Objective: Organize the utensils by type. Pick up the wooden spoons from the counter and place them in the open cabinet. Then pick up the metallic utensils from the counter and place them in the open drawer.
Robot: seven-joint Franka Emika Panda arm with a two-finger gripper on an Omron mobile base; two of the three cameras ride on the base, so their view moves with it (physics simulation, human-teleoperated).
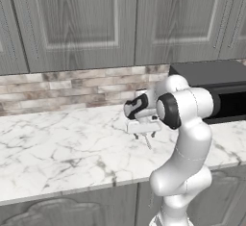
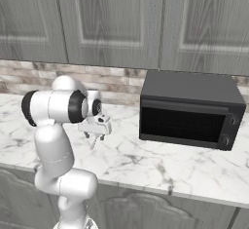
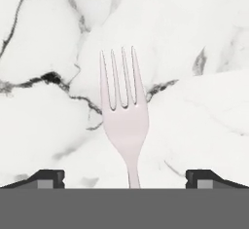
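Over the marble surface [image 1: 57,143], left of the black oven [image 2: 187,108] — the end effector [image 3: 125,177] hangs jaws down above the fork [image 3: 124,108], spread wide, gripping nothing. In the hand view the fork lies flat on the surface, centred between the two fingertips [image 3: 46,178], tines pointing away, handle running back beneath the hand.

Step in hand, as I judge it: grasping the fork for the drawer. To do it well — come straight down, keep the handle midway between the tips, close across the narrow neck or handle rather than the tines.

Fork: thin, pale pink, smooth, four slim tines, tapering neck. Lying flat on slick veined stone, it may slide or slip a shallow pinch. Oven: matte, box-shaped.
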